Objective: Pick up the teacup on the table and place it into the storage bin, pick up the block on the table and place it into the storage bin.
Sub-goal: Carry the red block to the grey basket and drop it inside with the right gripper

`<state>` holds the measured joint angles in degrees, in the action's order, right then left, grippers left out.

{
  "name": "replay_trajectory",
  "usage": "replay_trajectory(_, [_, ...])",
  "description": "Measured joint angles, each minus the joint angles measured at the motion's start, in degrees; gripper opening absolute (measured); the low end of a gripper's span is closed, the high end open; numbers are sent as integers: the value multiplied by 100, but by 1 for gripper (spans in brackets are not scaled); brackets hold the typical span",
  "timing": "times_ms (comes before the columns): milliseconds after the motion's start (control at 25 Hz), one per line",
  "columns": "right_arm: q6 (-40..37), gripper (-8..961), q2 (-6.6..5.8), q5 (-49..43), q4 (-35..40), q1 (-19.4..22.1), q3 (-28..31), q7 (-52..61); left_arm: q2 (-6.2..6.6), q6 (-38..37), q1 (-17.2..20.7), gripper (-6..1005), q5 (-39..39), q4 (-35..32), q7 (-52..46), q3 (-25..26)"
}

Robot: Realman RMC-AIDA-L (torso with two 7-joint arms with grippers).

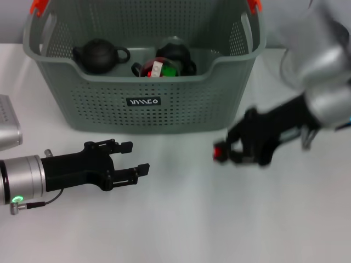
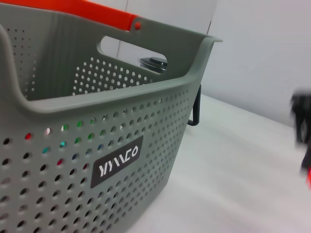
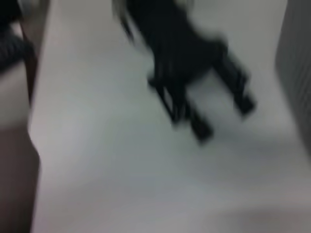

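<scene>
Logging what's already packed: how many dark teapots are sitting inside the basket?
2. One teapot sits in the storage bin toward its left side; a second teapot sits right of centre, behind some red and green items. More could be hidden behind the front wall.

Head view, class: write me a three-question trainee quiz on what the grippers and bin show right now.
1. True or false: the left gripper holds a teapot.
2. The small red thing is at which gripper: A left, B right?
3. Fill in: the dark teapot sits inside the ___.

Key: 1 false, its fingers are open and empty; 2 B; 3 storage bin.
</scene>
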<state>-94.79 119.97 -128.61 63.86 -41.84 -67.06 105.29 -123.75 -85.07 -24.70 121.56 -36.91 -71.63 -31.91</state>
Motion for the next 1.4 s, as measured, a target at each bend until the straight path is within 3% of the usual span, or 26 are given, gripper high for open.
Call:
replay_trajectory(120, [-452, 197, -28, 637, 646, -83, 903, 431, 0, 0, 0, 736, 0, 0, 0, 6])
replay_trajectory(360, [-76, 197, -54, 795, 1060, -446, 1179, 1452, 1, 3, -1, 736, -15, 0, 0, 11])
replay_trajectory(600, [1251, 197, 0, -349, 644, -1238, 908, 2364, -2, 29, -17, 736, -34, 0, 13, 7])
replay_trajectory(920, [2381, 197, 0, -1619, -931, -2433, 615, 2567, -18, 96, 10, 735, -44, 2, 31, 7])
replay_trajectory(1160, [2932, 196, 20, -1923, -1560, -2690, -53, 2696, -28, 216, -7, 735, -55, 87, 34, -12])
replay_trajectory(1400, [3016, 196, 26, -1937, -1687, -2734, -245, 2761, -27, 297, -22, 735, -37, 147, 35, -26])
